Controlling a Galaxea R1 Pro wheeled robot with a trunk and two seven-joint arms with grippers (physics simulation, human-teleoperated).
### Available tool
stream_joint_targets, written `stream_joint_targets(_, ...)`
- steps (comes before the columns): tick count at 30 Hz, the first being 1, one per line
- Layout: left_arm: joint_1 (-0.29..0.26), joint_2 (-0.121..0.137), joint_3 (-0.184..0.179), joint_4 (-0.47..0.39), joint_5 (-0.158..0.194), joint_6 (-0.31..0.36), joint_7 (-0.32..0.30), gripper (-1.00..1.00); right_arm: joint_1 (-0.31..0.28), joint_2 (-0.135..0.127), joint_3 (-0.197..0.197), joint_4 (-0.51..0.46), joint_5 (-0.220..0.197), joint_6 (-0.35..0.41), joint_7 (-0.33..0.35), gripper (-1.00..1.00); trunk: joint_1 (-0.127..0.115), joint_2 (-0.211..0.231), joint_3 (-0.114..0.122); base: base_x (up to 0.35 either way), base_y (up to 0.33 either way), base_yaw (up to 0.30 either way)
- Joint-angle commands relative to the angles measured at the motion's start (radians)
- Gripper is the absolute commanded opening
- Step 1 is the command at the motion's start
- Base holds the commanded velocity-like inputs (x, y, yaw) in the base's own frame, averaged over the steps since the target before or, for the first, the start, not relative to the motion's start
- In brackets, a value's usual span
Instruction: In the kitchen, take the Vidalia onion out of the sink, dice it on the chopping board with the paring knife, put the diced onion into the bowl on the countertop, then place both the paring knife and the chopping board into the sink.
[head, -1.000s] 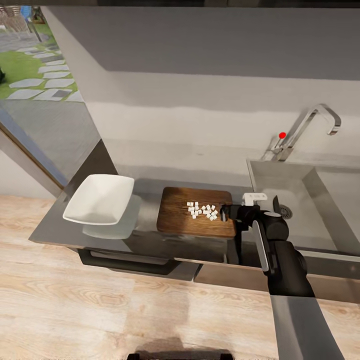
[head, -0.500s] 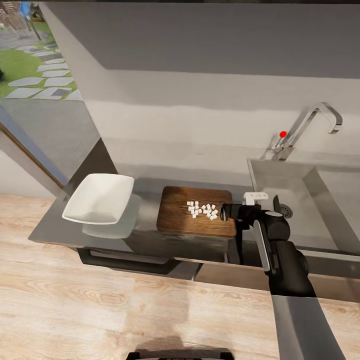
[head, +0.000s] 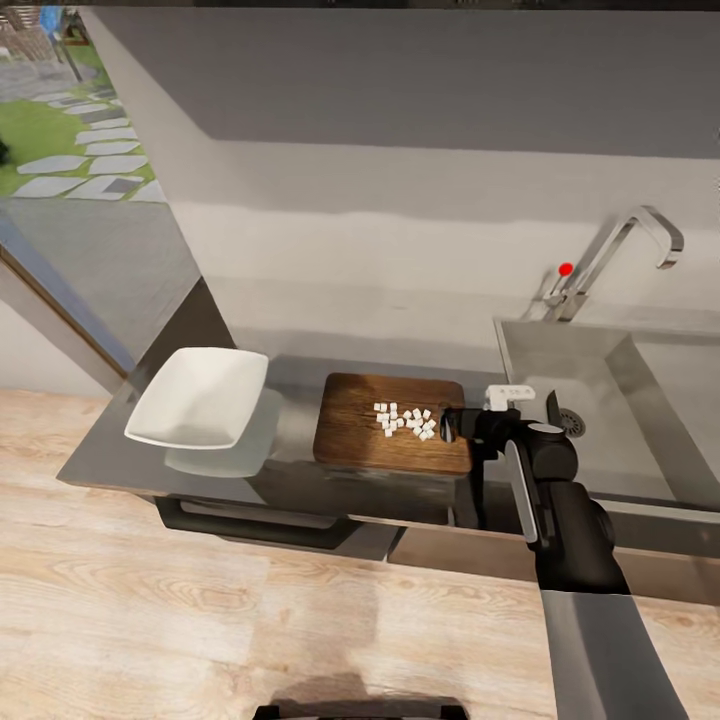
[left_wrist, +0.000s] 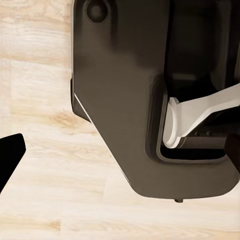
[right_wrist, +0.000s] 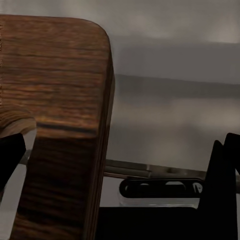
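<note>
Head view: nothing has visibly changed over the last second; the right gripper (head: 452, 425) stays at the right end of the chopping board (head: 360, 440), its opening not discernible; diced onion (head: 405, 420) still lies on the board, so transfer to the bowl (head: 200, 395), at the countertop's (head: 110, 460) left end, seems pending; sink (head: 600, 400) at right; pale walls, wood floor (head: 200, 620).

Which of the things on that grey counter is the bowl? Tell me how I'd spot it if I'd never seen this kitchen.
Start at the sink with the chrome tap on the right and follow the countertop leftward past the brown chopping board that carries small white onion cubes. The bowl sits beyond it near the counter's left end. It is the one white, squarish, shallow dish, and it is empty.
</note>
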Motion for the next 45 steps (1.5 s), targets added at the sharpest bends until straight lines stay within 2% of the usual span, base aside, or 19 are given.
stream_joint_targets(1, 0.000, -0.001, 0.006, -0.001, -0.002, -0.001, -0.009, 1.00, -0.001, 0.001, -0.002, 0.066, 0.003, 0.007, 0.009, 1.00, 0.001, -0.001, 0.000, 0.000, 0.000, 0.000)
stream_joint_targets(17, 0.000, -0.001, 0.006, 0.000, -0.002, -0.001, -0.009, 1.00, -0.001, 0.001, -0.002, 0.066, 0.003, 0.007, 0.007, 1.00, 0.001, -0.001, 0.023, 0.000, 0.000, 0.000)
stream_joint_targets(45, 0.000, -0.001, 0.006, 0.008, -0.002, -0.001, -0.009, 1.00, -0.001, 0.001, -0.001, 0.064, 0.006, 0.009, 0.007, 1.00, 0.001, -0.001, 0.024, 0.000, 0.000, 0.000)
